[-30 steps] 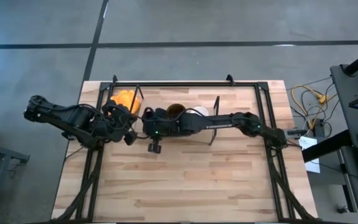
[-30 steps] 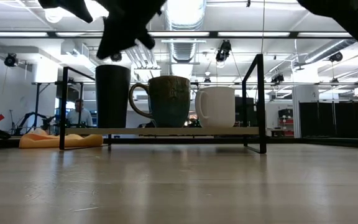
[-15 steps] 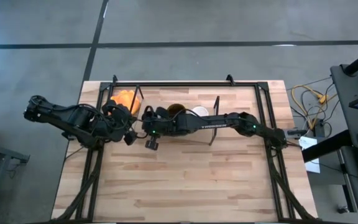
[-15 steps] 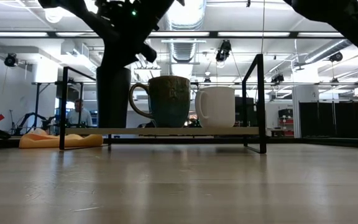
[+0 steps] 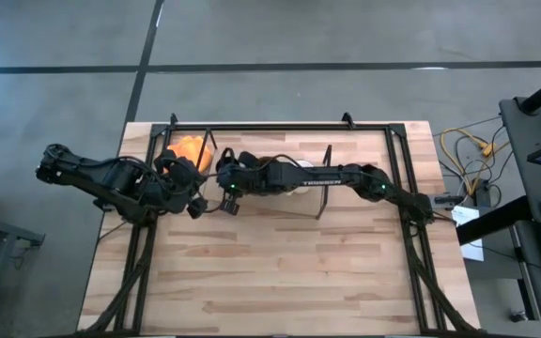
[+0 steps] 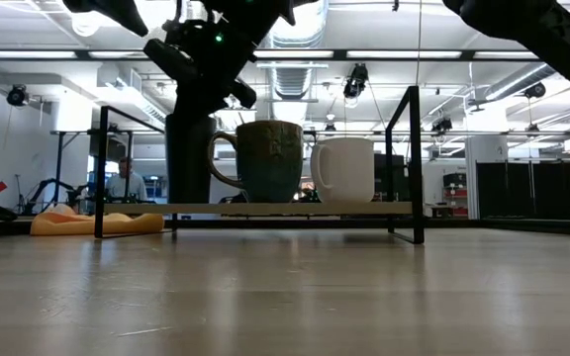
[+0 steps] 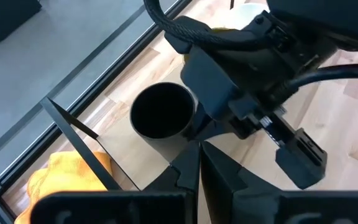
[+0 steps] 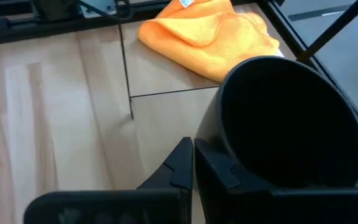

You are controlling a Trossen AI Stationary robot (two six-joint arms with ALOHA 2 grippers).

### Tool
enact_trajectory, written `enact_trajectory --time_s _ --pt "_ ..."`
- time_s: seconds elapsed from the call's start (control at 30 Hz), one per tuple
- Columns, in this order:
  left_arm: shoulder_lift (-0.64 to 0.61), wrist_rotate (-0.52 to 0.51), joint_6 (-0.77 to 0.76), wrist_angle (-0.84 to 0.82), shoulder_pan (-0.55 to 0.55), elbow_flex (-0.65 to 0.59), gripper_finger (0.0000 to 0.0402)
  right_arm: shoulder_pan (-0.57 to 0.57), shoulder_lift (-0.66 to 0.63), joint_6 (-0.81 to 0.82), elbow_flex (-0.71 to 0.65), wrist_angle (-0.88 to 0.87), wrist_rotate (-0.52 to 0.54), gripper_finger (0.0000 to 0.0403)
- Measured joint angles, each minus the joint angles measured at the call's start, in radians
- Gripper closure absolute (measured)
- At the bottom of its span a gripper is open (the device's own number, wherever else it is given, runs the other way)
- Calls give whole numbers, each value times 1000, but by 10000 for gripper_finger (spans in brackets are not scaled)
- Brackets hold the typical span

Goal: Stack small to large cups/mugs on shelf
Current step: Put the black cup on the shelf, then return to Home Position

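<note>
Three mugs stand in a row on the shelf [image 6: 295, 208]: a tall dark mug [image 6: 188, 158] at the left end, a brown-green mug [image 6: 265, 158] in the middle and a white mug [image 6: 344, 168] on the right. My right gripper [image 8: 193, 163] is shut and hangs right beside the dark mug's rim [image 8: 284, 124]. In the high view my right gripper [image 5: 228, 178] covers most of the mugs. My left gripper [image 7: 197, 165] is shut and high, above and to the left of the dark mug [image 7: 163, 118]. It does not touch the mug. My right gripper lies with the outer side of one shut finger [image 8: 219, 171] against the dark mug's outer wall [image 8: 229, 146], just below the rim. The fingers slant down from above. The mug stands upright on the shelf board.
An orange cloth [image 5: 188, 148] lies on the table at the shelf's left end, behind its black wire end frame [image 8: 126, 68]. The second end frame [image 6: 409, 163] stands right of the white mug. The tabletop's near half [image 5: 280, 272] is bare wood.
My right gripper has moved toward the table's far edge and down beside the dark mug. The dark mug has slid along the shelf board toward the brown-green mug and stays upright.
</note>
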Motion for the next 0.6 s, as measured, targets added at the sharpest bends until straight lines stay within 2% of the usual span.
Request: enact_trajectory --time_s 0.37,0.6 --pt "0 0 -2 0 0 0 402 -2 0 11 8 -3 -1 395" --pt "-10 25 19 -1 0 10 402 60 -53 3 53 -11 -2 395"
